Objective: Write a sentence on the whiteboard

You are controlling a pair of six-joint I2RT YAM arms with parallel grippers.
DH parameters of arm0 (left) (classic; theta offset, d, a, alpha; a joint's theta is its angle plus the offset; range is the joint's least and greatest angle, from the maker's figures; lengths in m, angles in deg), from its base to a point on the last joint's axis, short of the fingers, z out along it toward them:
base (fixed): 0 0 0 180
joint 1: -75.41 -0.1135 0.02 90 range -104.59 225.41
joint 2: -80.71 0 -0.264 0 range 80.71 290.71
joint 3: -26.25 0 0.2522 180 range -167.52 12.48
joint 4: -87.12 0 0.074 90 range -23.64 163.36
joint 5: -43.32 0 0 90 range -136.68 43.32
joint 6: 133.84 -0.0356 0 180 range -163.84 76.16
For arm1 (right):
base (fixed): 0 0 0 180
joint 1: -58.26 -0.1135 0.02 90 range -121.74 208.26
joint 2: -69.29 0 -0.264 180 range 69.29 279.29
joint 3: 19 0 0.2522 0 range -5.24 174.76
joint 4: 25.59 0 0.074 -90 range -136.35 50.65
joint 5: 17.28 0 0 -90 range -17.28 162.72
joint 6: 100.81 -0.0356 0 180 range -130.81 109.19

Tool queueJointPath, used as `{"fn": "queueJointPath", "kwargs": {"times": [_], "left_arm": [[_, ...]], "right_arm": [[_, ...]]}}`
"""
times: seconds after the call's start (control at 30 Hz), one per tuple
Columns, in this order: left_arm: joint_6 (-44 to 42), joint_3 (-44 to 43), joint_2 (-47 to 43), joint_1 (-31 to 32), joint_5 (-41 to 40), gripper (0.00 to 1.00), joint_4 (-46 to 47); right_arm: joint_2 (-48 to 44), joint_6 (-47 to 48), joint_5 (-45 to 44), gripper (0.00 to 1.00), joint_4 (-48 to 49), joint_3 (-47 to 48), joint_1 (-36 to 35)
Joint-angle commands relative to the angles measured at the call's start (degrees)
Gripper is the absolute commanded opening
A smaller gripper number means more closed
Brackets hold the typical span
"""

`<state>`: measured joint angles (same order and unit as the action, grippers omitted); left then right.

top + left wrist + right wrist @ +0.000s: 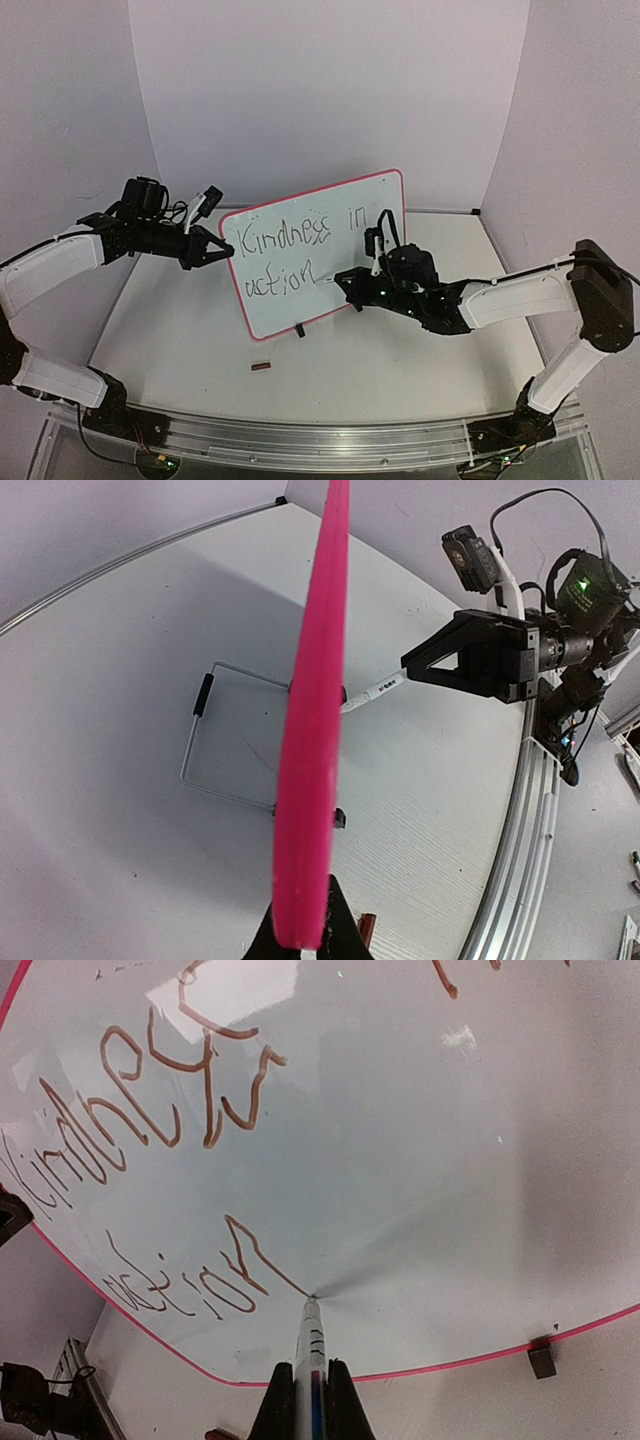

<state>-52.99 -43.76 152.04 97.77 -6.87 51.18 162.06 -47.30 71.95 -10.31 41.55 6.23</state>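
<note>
- Whiteboard point(285, 312): stands upright mid-tabletop point(400, 370) on black clip feet.
- Sentence point(290, 238): on the board face in two lines, reading "Kindness in action".
- Left fingers point(345, 932): clamped on the board's red left rim.
- Right fingers point(340, 1410): clamped on a marker point(308, 1345), whose tip touches the board just after "action".
- Small dark-red piece point(261, 367): lies on the tabletop near the board's foot.

Glossy whiteboard point(285, 305), matt table point(400, 375)
</note>
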Motion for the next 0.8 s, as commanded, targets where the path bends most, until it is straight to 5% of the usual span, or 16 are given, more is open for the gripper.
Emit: {"fn": "queueJointPath", "kwargs": {"times": [0.0,0.5,0.77], "left_arm": [[-2.58,0.10,1.54,1.20,-2.99,0.00,-4.19],[-2.58,0.23,1.43,1.19,-3.38,0.00,-4.22],[-2.49,0.32,1.19,1.23,-3.41,0.00,-4.16]], "right_arm": [[-0.38,0.13,-1.36,0.00,0.92,0.37,0.30],[-11.39,4.83,-2.28,0.00,-4.16,-1.44,0.85],[-15.13,5.26,8.20,0.00,-3.87,-4.67,7.49]]}}
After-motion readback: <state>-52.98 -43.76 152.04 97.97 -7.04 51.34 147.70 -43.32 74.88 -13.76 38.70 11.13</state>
